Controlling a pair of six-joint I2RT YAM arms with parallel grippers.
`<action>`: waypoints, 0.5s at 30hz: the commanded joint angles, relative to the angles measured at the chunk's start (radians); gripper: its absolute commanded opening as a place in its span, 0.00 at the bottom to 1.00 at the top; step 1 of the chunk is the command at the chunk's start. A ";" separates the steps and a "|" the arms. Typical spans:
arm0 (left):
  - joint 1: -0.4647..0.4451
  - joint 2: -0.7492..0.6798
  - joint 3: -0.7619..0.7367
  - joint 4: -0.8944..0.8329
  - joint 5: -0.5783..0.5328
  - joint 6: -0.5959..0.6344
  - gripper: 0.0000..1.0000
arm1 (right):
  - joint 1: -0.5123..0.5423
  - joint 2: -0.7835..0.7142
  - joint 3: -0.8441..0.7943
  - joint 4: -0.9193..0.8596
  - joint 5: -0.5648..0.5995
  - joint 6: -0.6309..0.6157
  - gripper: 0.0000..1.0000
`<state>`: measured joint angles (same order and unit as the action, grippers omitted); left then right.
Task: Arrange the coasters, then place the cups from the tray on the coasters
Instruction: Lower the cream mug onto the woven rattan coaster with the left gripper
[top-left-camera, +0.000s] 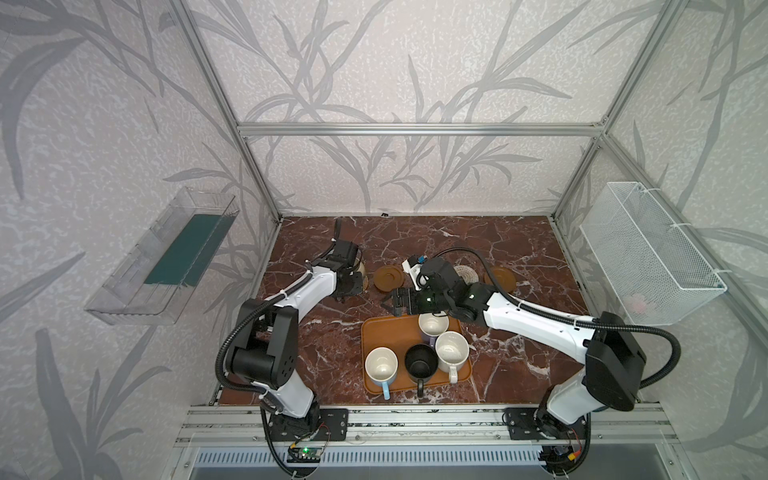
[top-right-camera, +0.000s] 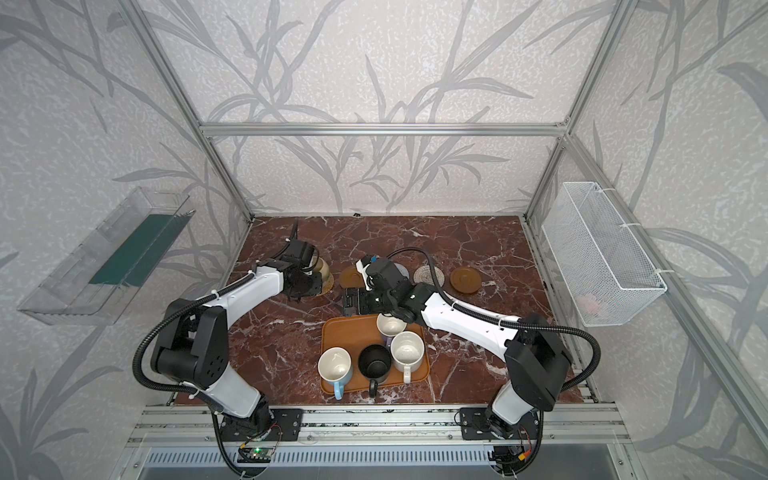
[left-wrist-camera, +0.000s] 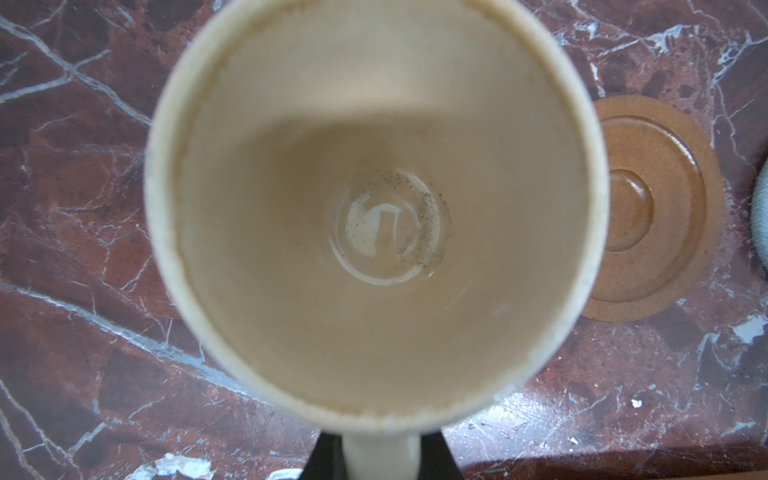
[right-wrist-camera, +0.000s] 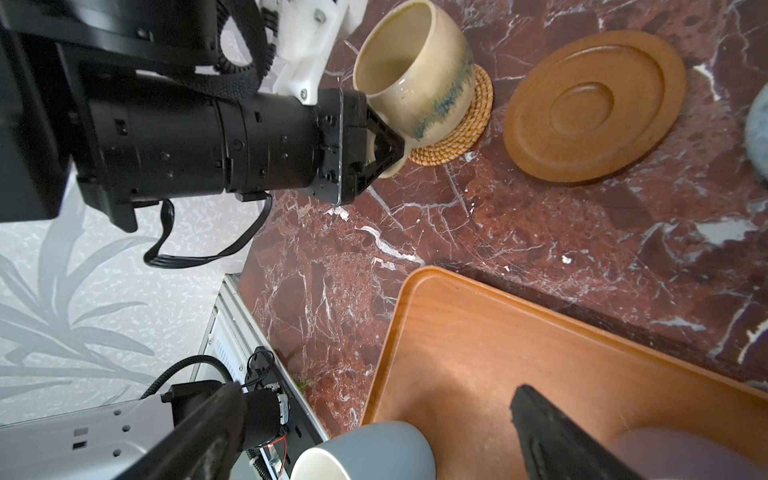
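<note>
Although the red marble worktop (top-left-camera: 519, 249) carries all that the job needs, I judge the work to be about one cup in. The orange-brown tray (top-left-camera: 386, 332) lies at the near middle with four cups on it: the light blue cup (top-left-camera: 381, 365), the black cup (top-left-camera: 419, 360), the white cup (top-left-camera: 452, 351) and, at the tray's far edge, the lavender cup (top-left-camera: 432, 325), partly under the right arm. The right gripper (top-left-camera: 394, 306) hangs over that far edge, jaws wide and empty.

Beyond the tray's far left corner, the left gripper (right-wrist-camera: 388, 147) is clamped narrow on the handle of the beige cup (right-wrist-camera: 419, 79). That cup appears to sit on the tan woven coaster (right-wrist-camera: 465, 129), off its centre.

The other coasters run in a row beyond the tray's far edge, all bare:
- a brown coaster (right-wrist-camera: 594, 104)
- a blue-grey coaster (right-wrist-camera: 759, 129), mostly hidden
- a cream rope coaster (top-left-camera: 465, 272)
- a second brown coaster (top-left-camera: 500, 279)

The laying-out looks finished. Left to do are releasing the beige cup and four more carries.
</note>
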<state>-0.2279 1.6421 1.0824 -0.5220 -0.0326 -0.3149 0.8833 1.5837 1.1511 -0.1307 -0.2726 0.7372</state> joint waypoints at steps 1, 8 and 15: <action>0.001 0.004 0.004 0.015 -0.027 -0.016 0.03 | -0.003 -0.014 -0.015 0.014 -0.010 0.008 0.99; -0.001 0.007 -0.014 0.004 -0.003 -0.043 0.12 | -0.003 -0.005 -0.011 0.015 -0.017 0.015 0.99; -0.001 0.009 -0.013 -0.010 -0.013 -0.044 0.23 | -0.003 -0.002 -0.009 0.010 -0.025 0.017 0.99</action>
<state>-0.2283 1.6421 1.0740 -0.5240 -0.0319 -0.3447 0.8833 1.5837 1.1458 -0.1310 -0.2836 0.7509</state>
